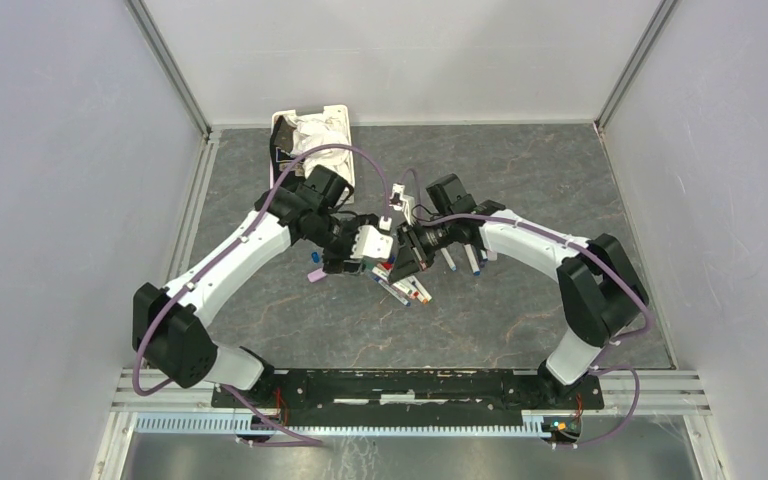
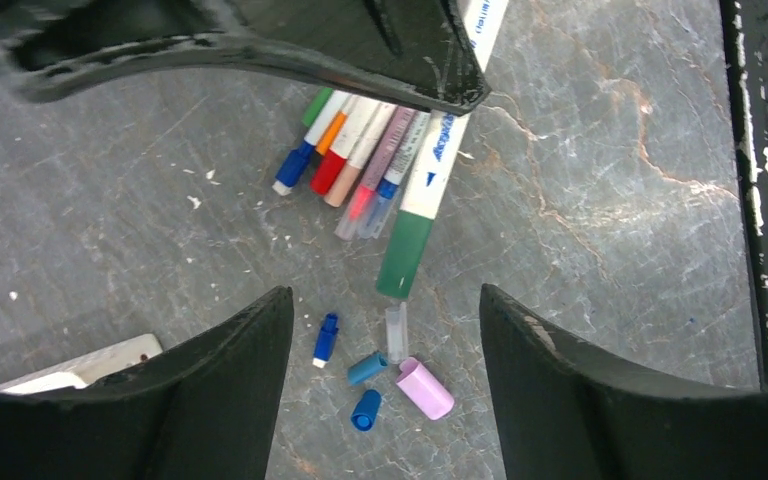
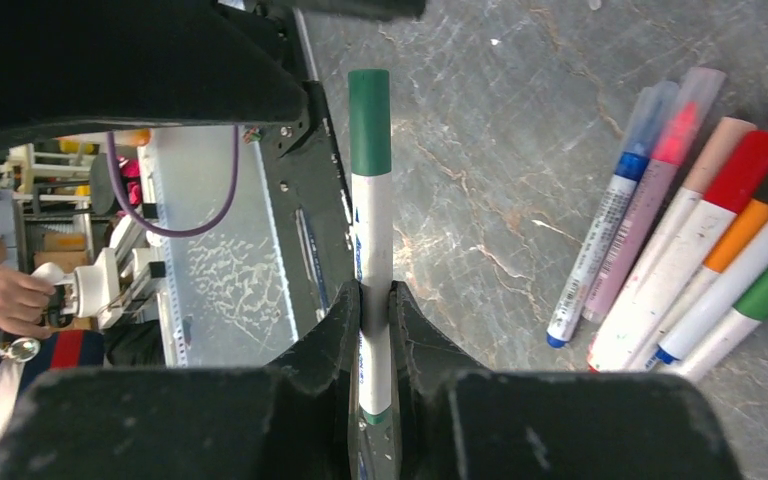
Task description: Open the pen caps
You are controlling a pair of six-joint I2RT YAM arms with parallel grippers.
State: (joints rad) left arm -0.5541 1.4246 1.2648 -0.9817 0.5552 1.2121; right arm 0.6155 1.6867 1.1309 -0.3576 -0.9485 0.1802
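My right gripper (image 3: 375, 295) is shut on a white pen barrel (image 3: 373, 240) whose green cap (image 3: 369, 120) points away from it. In the left wrist view that green cap (image 2: 405, 255) hangs just beyond my left gripper (image 2: 385, 295), which is open, and the cap is outside its fingertips. On the table under the left fingers lie loose pen caps: three blue ones (image 2: 326, 338), (image 2: 367, 368), (image 2: 366, 410), a pink one (image 2: 425, 388) and a clear one (image 2: 395, 332). From above, both grippers (image 1: 388, 258), (image 1: 412, 248) meet at the table's middle.
Several capped pens (image 2: 360, 160) lie side by side on the grey table, also seen as the pens (image 3: 700, 260) to the right of the held one. A white basket with cloth (image 1: 310, 135) stands at the back left. More pens (image 1: 460, 258) lie under the right arm.
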